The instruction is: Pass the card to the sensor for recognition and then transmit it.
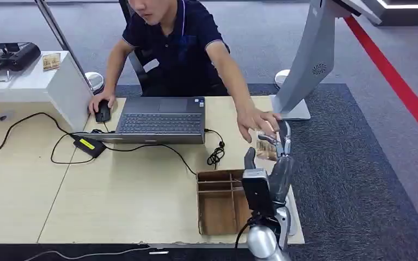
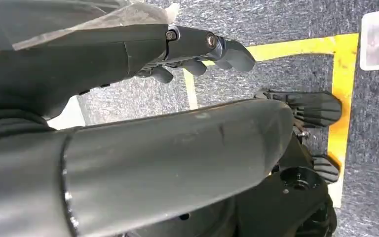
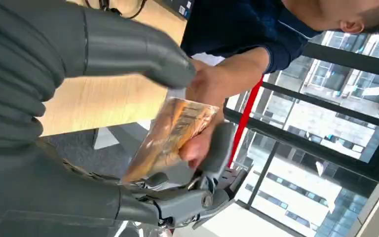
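Nearest to us in the head view, our right arm rises from the table's front edge, and our right hand [image 1: 275, 157] stands raised past the right end of the wooden tray [image 1: 220, 204], which sits on the table [image 1: 114, 201] close to its front right corner. The card [image 1: 265, 149], a brownish printed piece in a glossy sleeve, sits at the fingertips of that hand; in the right wrist view we find the card [image 3: 172, 136] lying between the thick thumb above it and the darker fingers [image 3: 187, 197] beneath, so we record the right hand as grasping the card. The person's hand [image 1: 257, 122] reaches over from the far side and meets the card's far edge; in the right wrist view their fingers [image 3: 197, 145] are closed on it as well. Our left hand [image 2: 197, 52] appears in the left wrist view, fingers open and extended and holding nothing, above grey carpet with yellow floor tape. Farther back on the table lie a coiled black cable [image 1: 215, 155], an open laptop [image 1: 160, 119] and a mouse [image 1: 103, 111] under the person's other hand. Beyond the table's right corner stands a grey sensor stand [image 1: 310, 60].
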Robot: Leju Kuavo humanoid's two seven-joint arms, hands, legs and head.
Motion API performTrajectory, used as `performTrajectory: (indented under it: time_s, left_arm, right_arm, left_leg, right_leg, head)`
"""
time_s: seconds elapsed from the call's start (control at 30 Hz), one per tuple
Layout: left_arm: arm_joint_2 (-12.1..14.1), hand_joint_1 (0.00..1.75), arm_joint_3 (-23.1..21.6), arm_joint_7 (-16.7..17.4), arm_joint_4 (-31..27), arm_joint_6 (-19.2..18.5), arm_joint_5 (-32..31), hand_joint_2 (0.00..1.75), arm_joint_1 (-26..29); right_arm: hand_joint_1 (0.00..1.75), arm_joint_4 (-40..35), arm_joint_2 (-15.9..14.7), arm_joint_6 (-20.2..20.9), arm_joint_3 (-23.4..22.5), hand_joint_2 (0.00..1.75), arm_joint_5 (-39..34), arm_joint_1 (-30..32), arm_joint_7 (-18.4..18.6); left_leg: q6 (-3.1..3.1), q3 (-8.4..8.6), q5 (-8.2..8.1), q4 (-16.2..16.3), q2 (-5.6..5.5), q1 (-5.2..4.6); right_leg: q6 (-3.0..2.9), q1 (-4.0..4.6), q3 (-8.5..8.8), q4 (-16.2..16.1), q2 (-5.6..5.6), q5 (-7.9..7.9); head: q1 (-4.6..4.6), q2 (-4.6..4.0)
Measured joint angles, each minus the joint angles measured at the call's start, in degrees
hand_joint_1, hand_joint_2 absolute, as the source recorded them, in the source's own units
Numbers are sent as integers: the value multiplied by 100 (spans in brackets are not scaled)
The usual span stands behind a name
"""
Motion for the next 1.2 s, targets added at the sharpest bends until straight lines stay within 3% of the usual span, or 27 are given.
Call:
performTrajectory:
  time_s: [0.33, 0.47, 0.83, 1.2]
  left_arm:
    - [28, 0, 0, 0, 0, -4, 18, 0, 1]
    - [28, 0, 0, 0, 0, 0, 44, 0, 1]
    - [31, 0, 7, 0, 2, 50, 170, 0, 5]
    - [44, 0, 11, 0, 2, 72, 210, 0, 10]
  right_arm:
    - [0, 9, -53, 0, 144, 175, 94, -21, 372]
    - [0, 7, -136, 0, 276, 175, 98, -15, 687]
    - [0, -203, -863, -4, 887, 175, 651, 137, 1977]
    - [0, -669, -1587, -9, 1025, 175, 1187, 311, 2583]
  left_leg:
    - [0, 2, 1, 0, 0, 0]
    - [0, 2, 0, 0, 0, 0]
    - [0, 2, 0, 1, 0, -1]
    - [0, 2, 0, 0, 1, -1]
  right_leg:
    - [0, 0, 0, 0, 0, 0]
    - [0, 0, 0, 0, 0, 0]
    - [0, -1, 0, -3, 0, 0]
    - [0, 0, -1, -3, 0, 0]
  head:
    - [0, 0]
    - [0, 0]
    - [0, 0]
    - [0, 0]
